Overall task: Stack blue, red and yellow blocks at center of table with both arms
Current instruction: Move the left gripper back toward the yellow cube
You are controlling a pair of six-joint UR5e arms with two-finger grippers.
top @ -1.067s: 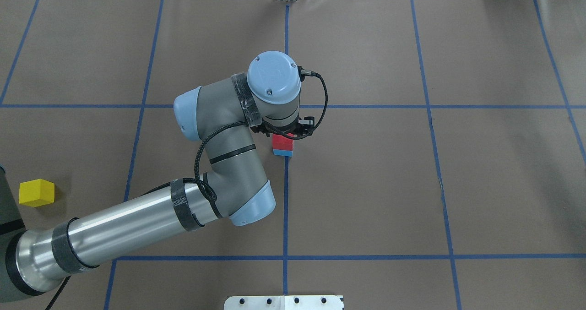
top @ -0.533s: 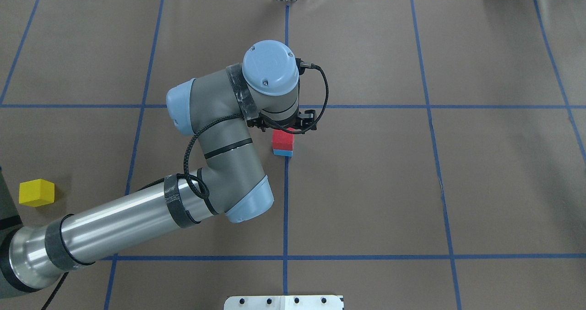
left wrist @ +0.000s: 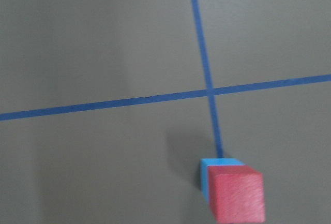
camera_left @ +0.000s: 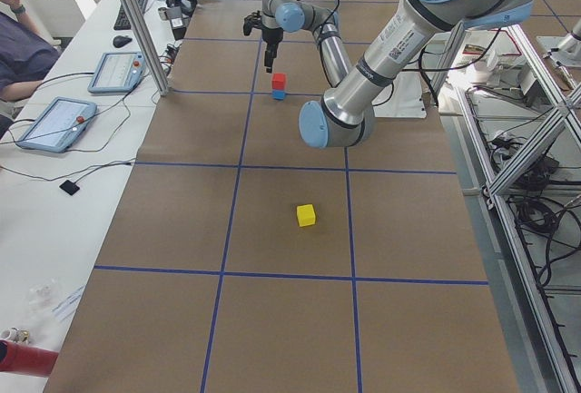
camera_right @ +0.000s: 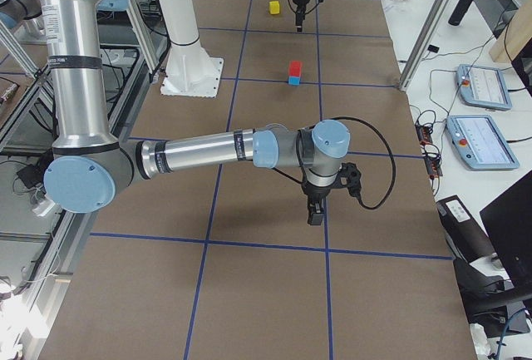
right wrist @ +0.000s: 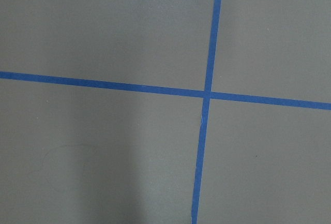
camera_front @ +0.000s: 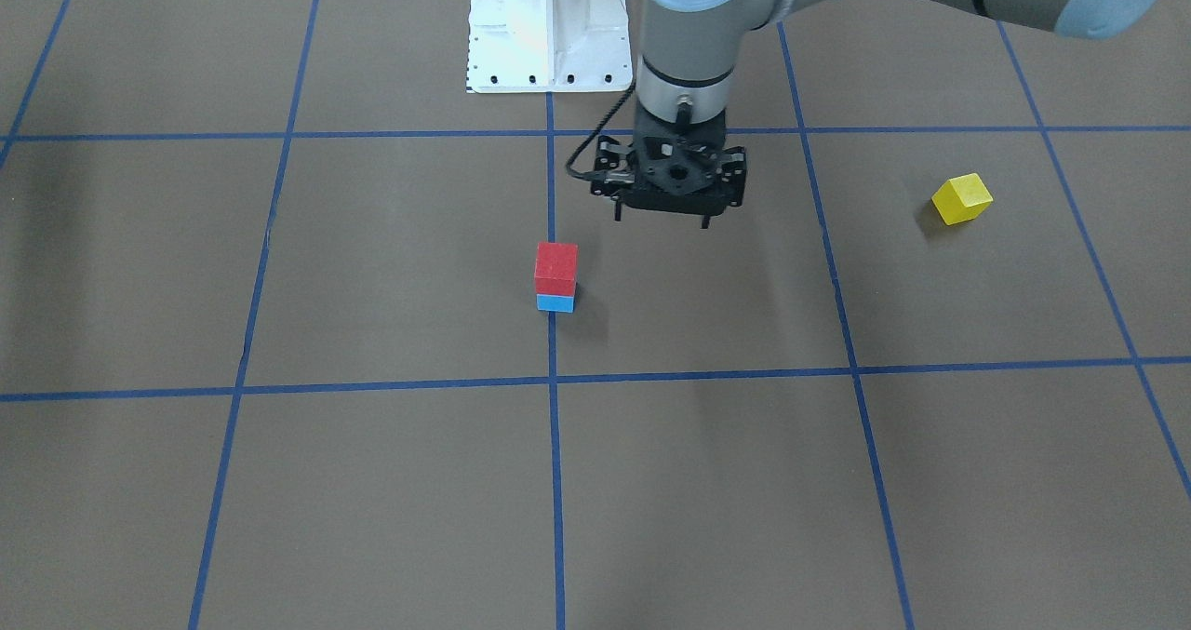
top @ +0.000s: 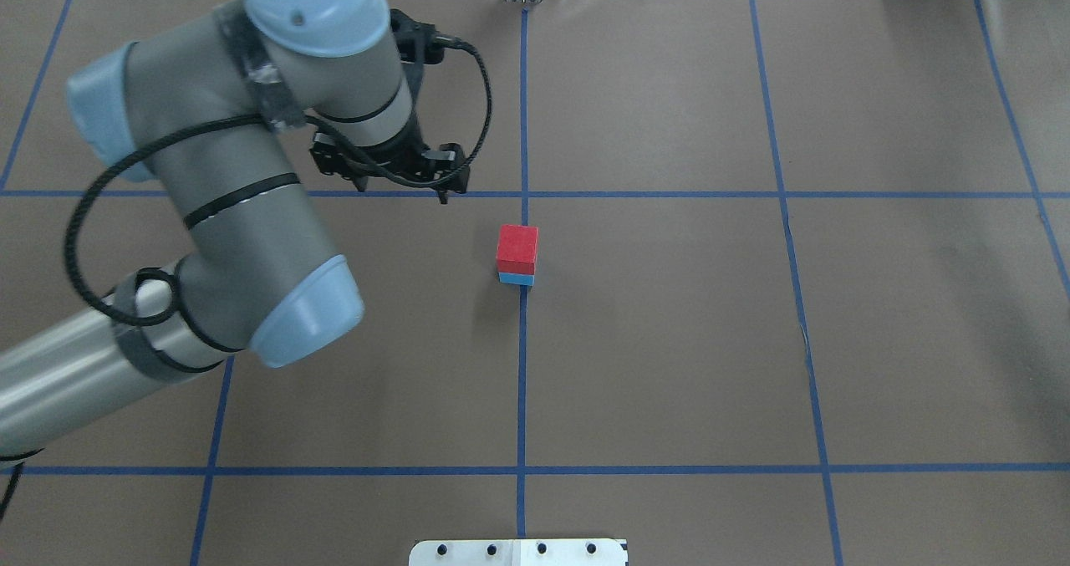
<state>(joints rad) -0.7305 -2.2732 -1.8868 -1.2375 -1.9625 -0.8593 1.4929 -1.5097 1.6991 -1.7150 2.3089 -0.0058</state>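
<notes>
Red block (top: 517,248) sits square on the blue block (top: 516,279), sides flush as far as I can see. The stack is at bench (top: 669,340) centre, on the middle tape line (top: 522,365). Two of three done by my read.

Yellow block (camera_front: 963,198) is alone on my left half, well apart from the stack and turned a bit off the grid. My own arm hides it from overhead.

My left gripper (camera_front: 661,221) hangs raised off to the stack's left side, jaws apart, nothing in them. It's the closer one to yellow, so probably the one to fetch it.

My right gripper (camera_right: 316,210) hovers high over a tape crossing on my right half, far from the stack. Can't tell if its jaws are apart or together.

Room: bare bench all round both the stack and yellow. Approach from above looks free. Main risk is clipping red on the final placement.
</notes>
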